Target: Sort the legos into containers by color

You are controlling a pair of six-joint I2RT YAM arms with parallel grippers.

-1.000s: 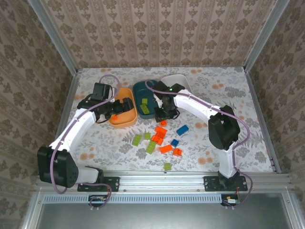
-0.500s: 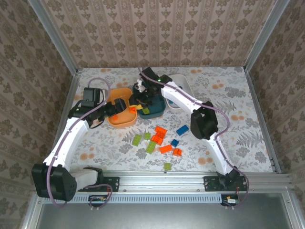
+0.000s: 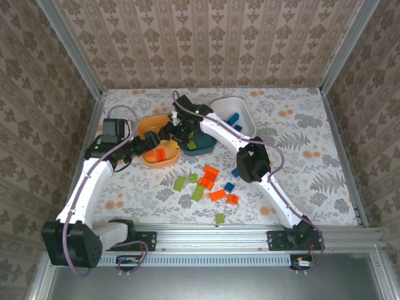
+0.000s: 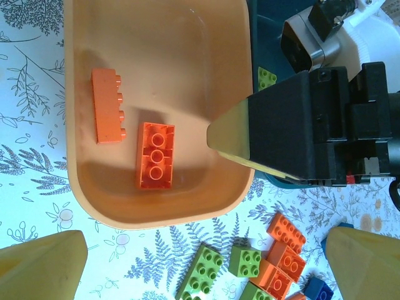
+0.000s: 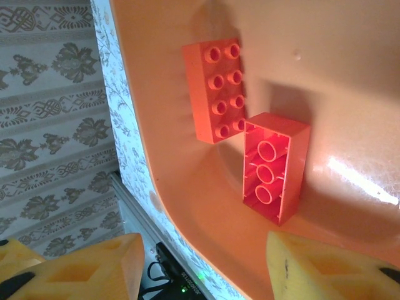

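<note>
The orange dish (image 3: 164, 161) (image 4: 156, 44) (image 5: 350, 56) holds two orange bricks: one studded (image 5: 215, 90) (image 4: 107, 105) and one upside down (image 5: 275, 165) (image 4: 155, 155). My right gripper (image 3: 170, 136) (image 5: 200, 275) hangs open over this dish with nothing between its fingers; its black body (image 4: 312, 134) shows in the left wrist view. My left gripper (image 3: 152, 142) (image 4: 200, 275) is open at the dish's near-left rim, also empty. The teal dish (image 3: 201, 147) holds two lime bricks (image 4: 267, 77). The white dish (image 3: 249, 119) holds blue bricks (image 3: 232, 119).
Loose bricks lie on the floral table in front of the dishes: orange (image 3: 210, 173) (image 4: 286, 232), lime (image 3: 179, 183) (image 4: 245, 260), blue (image 3: 229, 187), and a lone lime one (image 3: 219, 218) near the front rail. The right arm arches over the teal dish.
My right gripper swung left from beside the loose pile, across the teal dish, to above the orange dish. The left arm drew back to the left.
</note>
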